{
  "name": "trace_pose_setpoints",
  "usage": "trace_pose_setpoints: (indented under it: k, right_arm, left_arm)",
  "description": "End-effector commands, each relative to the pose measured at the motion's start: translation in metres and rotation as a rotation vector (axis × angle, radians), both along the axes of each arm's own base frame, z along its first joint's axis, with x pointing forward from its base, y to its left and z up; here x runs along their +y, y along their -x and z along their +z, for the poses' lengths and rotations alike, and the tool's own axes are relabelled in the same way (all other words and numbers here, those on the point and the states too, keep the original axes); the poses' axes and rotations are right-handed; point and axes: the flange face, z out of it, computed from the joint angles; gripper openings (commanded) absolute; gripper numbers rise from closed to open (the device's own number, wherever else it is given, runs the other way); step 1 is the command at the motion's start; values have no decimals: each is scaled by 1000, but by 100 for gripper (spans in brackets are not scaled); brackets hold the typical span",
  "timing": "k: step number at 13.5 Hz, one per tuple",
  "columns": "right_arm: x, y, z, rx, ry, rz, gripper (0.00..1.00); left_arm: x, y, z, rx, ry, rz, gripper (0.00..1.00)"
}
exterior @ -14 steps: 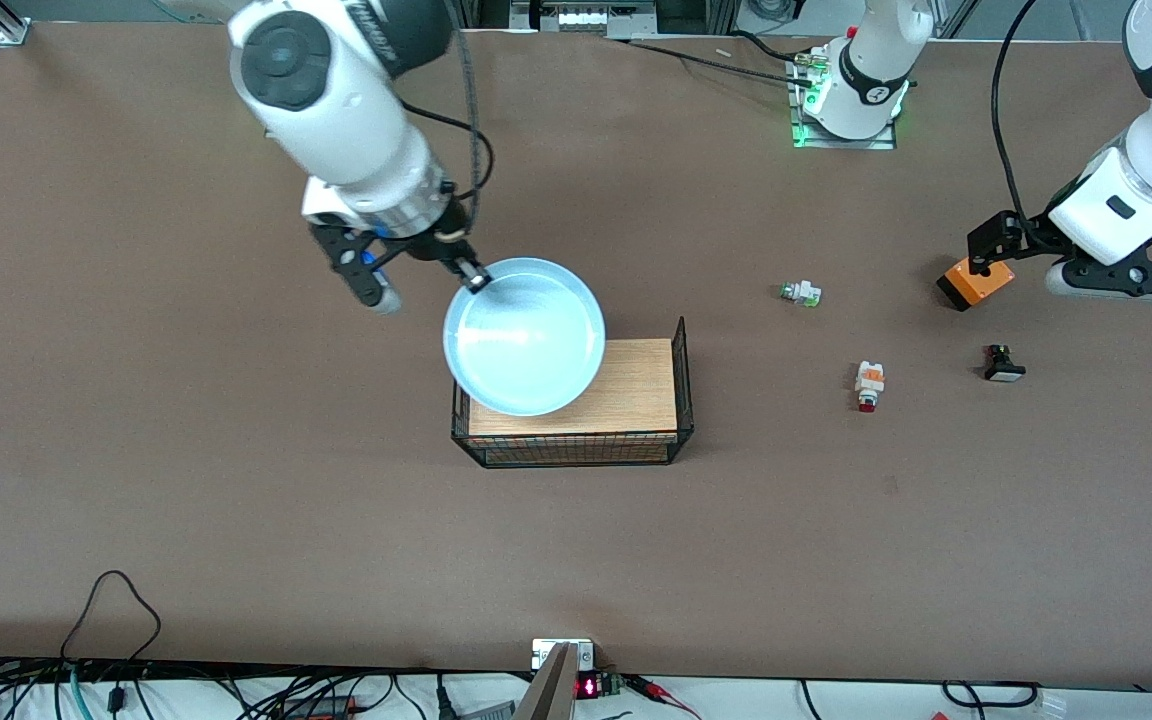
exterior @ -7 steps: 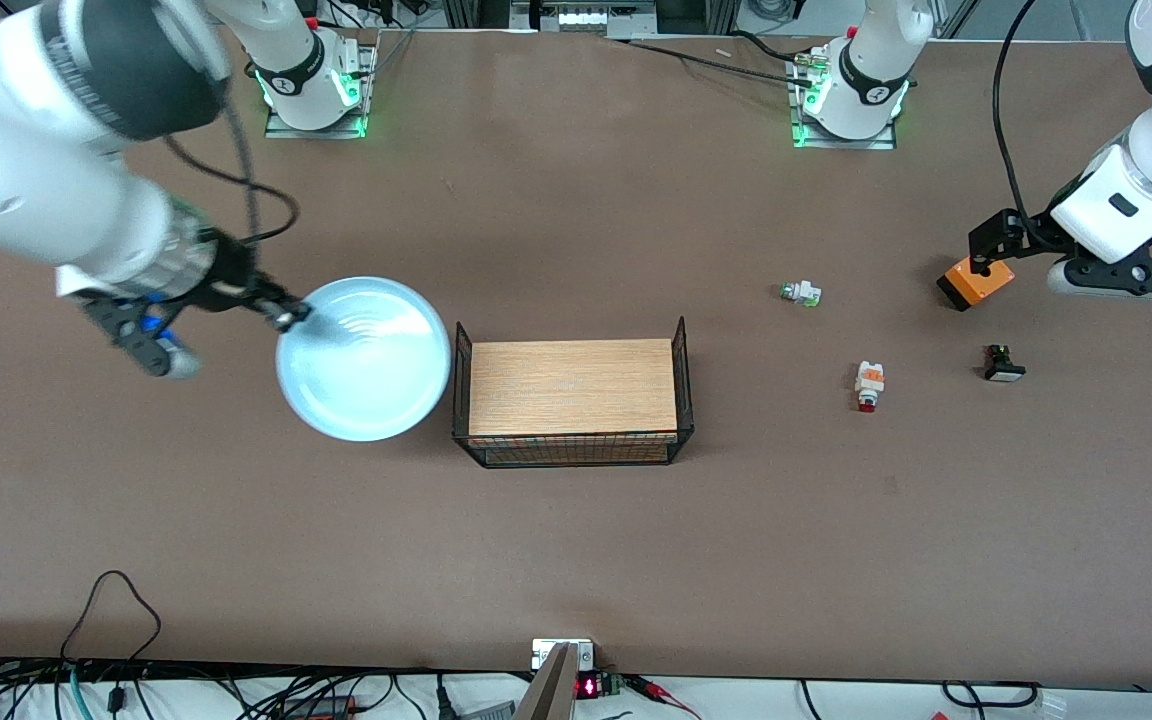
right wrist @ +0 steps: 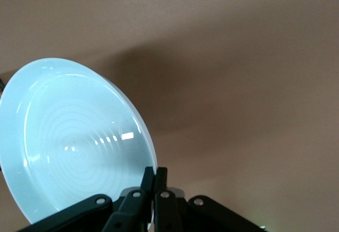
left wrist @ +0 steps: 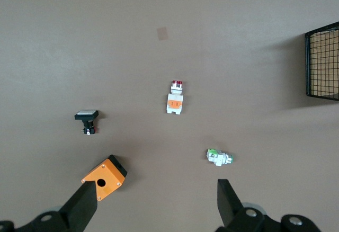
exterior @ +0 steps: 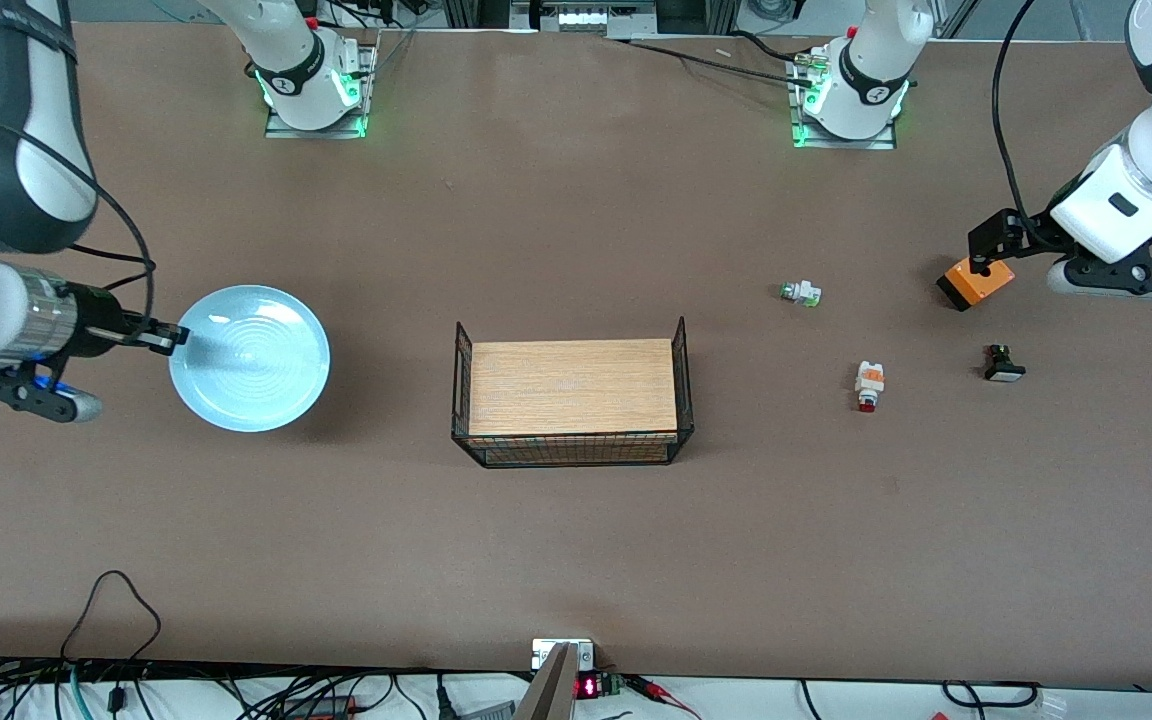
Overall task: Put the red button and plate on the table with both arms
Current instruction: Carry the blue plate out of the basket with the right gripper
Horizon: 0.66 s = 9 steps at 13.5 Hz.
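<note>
The right gripper (exterior: 168, 338) is at the right arm's end of the table (exterior: 576, 540), its fingers (right wrist: 153, 181) pinched on the rim of the plate (exterior: 249, 357). The plate is held over the brown surface, and its shadow falls on the table beneath it; the right wrist view shows it tilted, with the rim clamped between the two black pads. Its lower edge is clear of the table. Near the middle of the table stands a black wire basket (exterior: 572, 404) with a wooden bottom, well apart from the plate. Toward the left arm's end lies a small white piece with a green tip (exterior: 802, 293). Nearer to the front camera than it lies the red button (exterior: 868, 386), flat on the table with its red cap pointing toward that camera. Next comes a small black switch (exterior: 1003, 364). The left gripper (left wrist: 156, 203) hangs with its fingers spread wide and nothing between them over the table by an orange box (exterior: 977, 283) with a hole.
</note>
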Motion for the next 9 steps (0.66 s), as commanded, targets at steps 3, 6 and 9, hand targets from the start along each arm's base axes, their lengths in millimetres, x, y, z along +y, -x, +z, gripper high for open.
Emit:
trace_pose_setpoints:
  k: [3, 6, 9]
  right_arm:
    - [-18, 28, -57, -57, -20, 107, 0]
    - [-46, 53, -99, -122, -36, 150, 0]
    - [-57, 84, -133, -165, -31, 152, 0]
  left_arm:
    - [-3, -3, 9, -2, 6, 6, 100]
    - [-3, 1, 10, 27, 7, 10, 100]
    - [-4, 1, 10, 27, 5, 9, 100]
